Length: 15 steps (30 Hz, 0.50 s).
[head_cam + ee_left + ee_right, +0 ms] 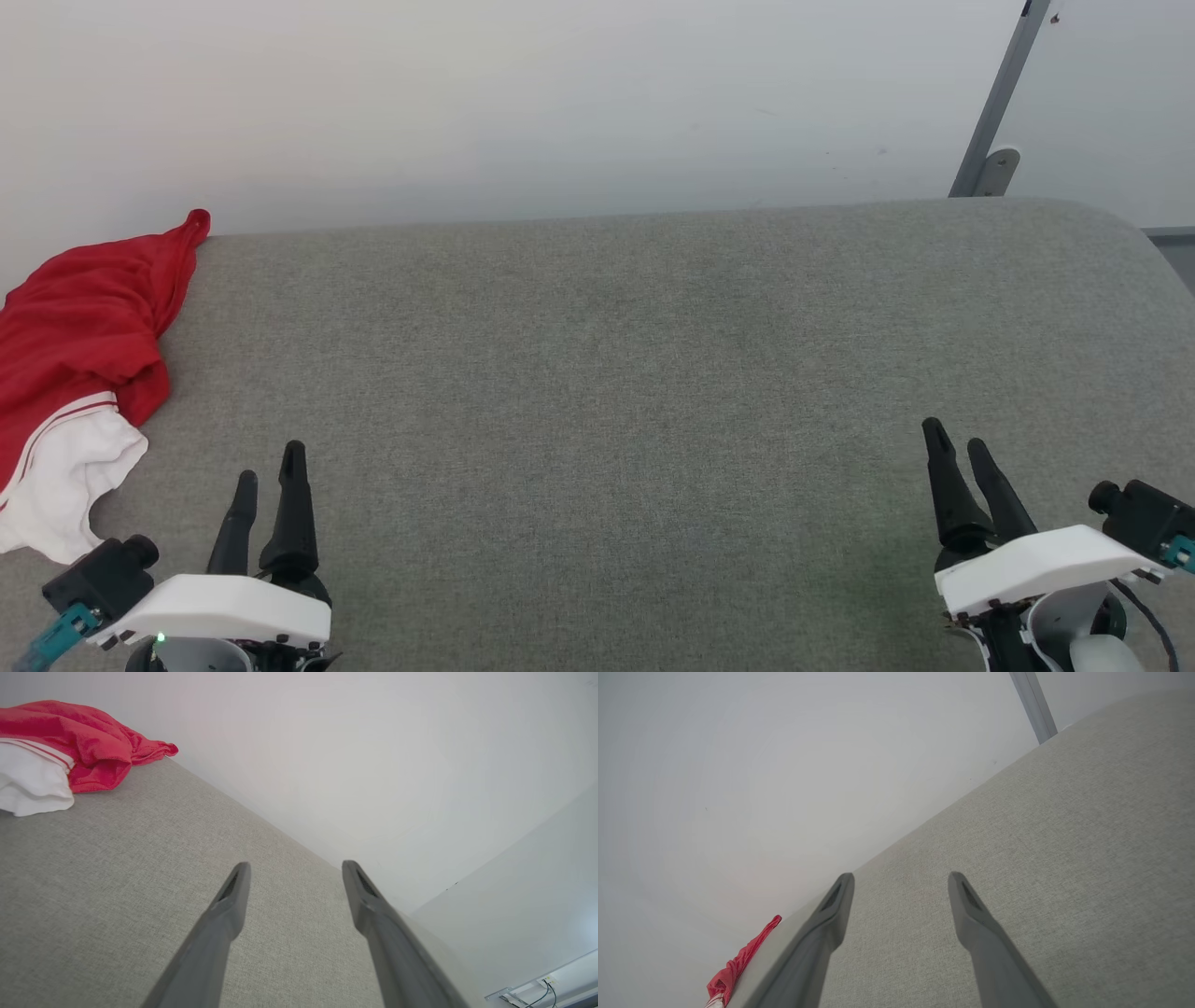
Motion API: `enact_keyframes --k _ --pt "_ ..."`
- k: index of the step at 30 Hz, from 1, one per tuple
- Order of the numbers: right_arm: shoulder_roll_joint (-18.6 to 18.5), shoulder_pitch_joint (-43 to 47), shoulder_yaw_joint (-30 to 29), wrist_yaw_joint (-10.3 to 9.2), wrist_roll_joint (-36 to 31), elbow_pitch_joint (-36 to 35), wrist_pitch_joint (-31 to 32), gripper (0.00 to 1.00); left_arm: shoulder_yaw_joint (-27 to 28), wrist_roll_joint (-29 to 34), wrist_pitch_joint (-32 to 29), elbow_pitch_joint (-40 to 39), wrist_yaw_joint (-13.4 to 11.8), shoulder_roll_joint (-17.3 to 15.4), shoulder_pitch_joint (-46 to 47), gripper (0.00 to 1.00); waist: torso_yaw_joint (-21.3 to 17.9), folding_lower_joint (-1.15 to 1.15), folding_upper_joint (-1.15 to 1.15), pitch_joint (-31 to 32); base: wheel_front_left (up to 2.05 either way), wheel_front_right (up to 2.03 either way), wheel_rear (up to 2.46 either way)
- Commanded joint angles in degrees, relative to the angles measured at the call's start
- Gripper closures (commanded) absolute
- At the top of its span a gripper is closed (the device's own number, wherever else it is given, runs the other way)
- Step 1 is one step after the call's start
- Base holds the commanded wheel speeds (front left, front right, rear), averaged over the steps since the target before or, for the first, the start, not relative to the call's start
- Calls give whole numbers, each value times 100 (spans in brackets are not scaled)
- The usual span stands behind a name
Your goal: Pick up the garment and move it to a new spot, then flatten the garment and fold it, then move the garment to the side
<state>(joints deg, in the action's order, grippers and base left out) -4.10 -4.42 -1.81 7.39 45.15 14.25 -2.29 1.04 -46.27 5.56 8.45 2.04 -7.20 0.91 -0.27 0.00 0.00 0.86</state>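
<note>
Left gripper (pixel 270 462) (jaws apart) near garment (pixel 84 317)

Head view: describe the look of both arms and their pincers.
The left pincer and right pincer have two long, tapered black fingers on a white shell, a black camera with a teal plug beside each. Green light on the left shell; black cable by the right.

Quick count from me: one red top (pixel 79 317) at 10 o'clock, two claws (left claw (pixel 270 461), right claw (pixel 954 435)), one grey table top, one metal pole (pixel 999 93) at 1 o'clock.
</note>
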Motion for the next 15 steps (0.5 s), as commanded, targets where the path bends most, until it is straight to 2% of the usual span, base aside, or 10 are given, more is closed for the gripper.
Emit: enact_keyframes --k 1,15 --pt "-33 -84 28 12 -168 -90 -59 0 27 179 57 -105 34 -17 12 0 -1 0 0 0 0 0 0" --pt "-13 17 114 13 -1124 -262 -194 0 129 1293 299 -242 196 74 -78 0 -1 0 0 21 0 0 0"
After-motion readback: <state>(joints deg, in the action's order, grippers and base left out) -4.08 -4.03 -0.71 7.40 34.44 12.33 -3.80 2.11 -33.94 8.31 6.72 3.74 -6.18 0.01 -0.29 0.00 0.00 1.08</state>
